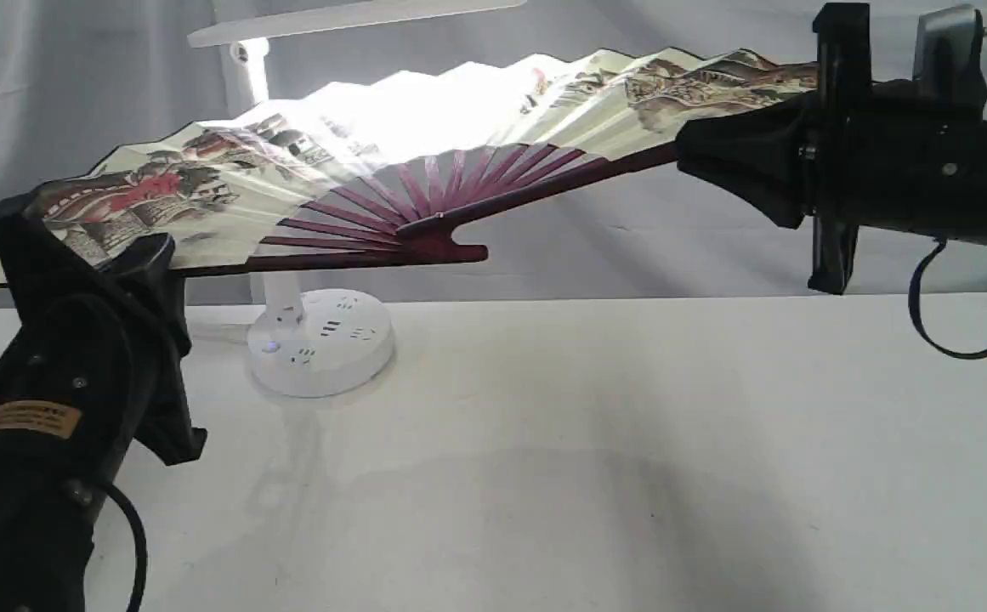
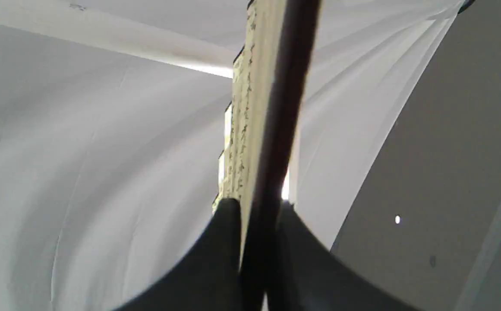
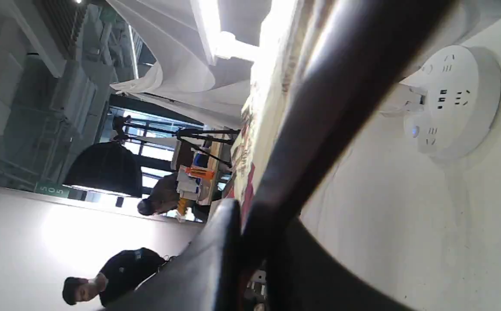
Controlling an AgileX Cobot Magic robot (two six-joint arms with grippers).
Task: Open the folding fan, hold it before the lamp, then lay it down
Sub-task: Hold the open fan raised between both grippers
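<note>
Folding fan (image 1: 204, 178) spread wide, held aloft before lamp (image 1: 320, 340) left of centre.
Left gripper (image 1: 85, 240) and right gripper (image 1: 690, 155) each clamp an end guard; table (image 1: 629, 467) open near and right; amber label (image 1: 28, 418) behind left gripper illegible.

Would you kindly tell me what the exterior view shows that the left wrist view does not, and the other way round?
Only the exterior view shows the folding fan spread open, the lamp's round base and the right gripper clamped on one guard. Only the left wrist view shows close up how the left gripper pinches the other guard, edge-on. Both show the fan, the left gripper and the grey cloth backdrop.
</note>
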